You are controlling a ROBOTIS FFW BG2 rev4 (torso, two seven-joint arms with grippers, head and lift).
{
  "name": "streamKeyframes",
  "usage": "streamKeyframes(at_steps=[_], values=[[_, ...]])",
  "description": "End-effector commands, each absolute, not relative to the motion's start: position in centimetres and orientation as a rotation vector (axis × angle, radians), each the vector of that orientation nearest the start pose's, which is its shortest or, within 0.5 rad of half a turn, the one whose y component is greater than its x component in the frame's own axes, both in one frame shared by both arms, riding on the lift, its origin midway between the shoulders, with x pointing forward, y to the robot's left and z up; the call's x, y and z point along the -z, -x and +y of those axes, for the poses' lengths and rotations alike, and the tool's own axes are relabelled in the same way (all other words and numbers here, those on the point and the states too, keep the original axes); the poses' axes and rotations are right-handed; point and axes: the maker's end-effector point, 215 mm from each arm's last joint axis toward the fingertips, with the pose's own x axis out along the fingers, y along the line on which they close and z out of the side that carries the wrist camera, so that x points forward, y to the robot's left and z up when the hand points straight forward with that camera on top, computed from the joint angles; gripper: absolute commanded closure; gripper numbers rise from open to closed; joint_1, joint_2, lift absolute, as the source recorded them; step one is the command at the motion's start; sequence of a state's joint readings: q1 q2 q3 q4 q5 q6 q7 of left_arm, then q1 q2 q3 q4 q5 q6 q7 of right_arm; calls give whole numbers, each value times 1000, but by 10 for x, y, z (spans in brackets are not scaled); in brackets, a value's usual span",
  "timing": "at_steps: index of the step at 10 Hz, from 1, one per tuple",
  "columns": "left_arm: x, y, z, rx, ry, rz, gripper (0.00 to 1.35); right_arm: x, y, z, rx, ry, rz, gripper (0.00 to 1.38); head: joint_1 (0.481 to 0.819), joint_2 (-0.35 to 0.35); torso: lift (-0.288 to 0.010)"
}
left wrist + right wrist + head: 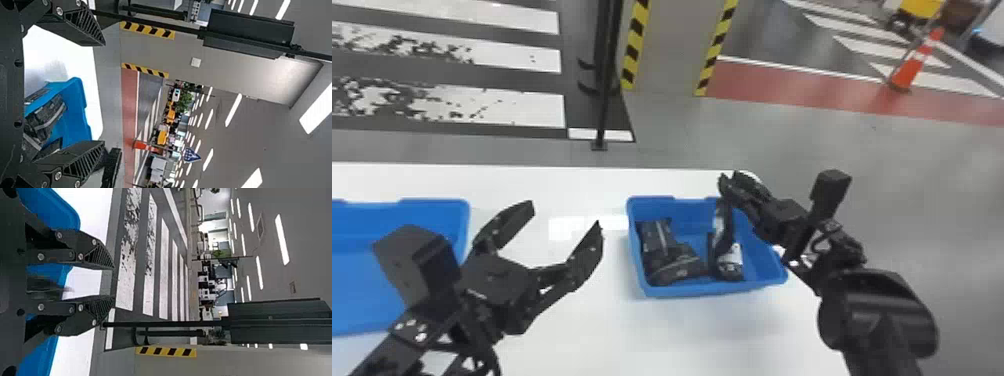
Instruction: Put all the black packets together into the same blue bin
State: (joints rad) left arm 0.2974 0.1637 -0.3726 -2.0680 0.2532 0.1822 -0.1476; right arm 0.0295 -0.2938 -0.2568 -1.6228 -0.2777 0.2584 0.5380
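Observation:
In the head view, black packets (677, 269) lie in the right-hand blue bin (702, 288), also visible in the left wrist view. One long packet (724, 225) is dropping nearly upright into the bin's right part, its top just under my right gripper (728, 176). That gripper is over the bin's far right side; in the right wrist view the right gripper (113, 282) has a gap between its fingertips and a dark blurred shape near its base. My left gripper (563, 216) is wide open above the table between the bins; the left wrist view shows the left gripper (104, 93) with nothing between its fingertips.
Another blue bin (434, 204) stands on the white table (582, 320) at the left, partly behind the left arm. Beyond the table's far edge are a thin black post (604, 100) and a pillar (672, 45) with striped edges.

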Motion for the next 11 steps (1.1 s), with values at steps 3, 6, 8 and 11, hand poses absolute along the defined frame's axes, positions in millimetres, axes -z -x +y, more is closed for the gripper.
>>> streamKeyframes(at_steps=[3,6,8,11], values=[[304,-451,38,508,199,50,163,301,-502,-290,-387,-49,46,131,695,-341,-110],[324,-455,96,371,171,68,163,279,-434,-279,-330,-85,-5,144,695,-265,-110],[302,-444,133,258,142,-29,163,274,-394,-270,-279,-77,28,145,695,-225,-110],[282,-398,193,30,188,-120,163,276,-369,-281,-186,-71,54,145,695,-167,-110]])
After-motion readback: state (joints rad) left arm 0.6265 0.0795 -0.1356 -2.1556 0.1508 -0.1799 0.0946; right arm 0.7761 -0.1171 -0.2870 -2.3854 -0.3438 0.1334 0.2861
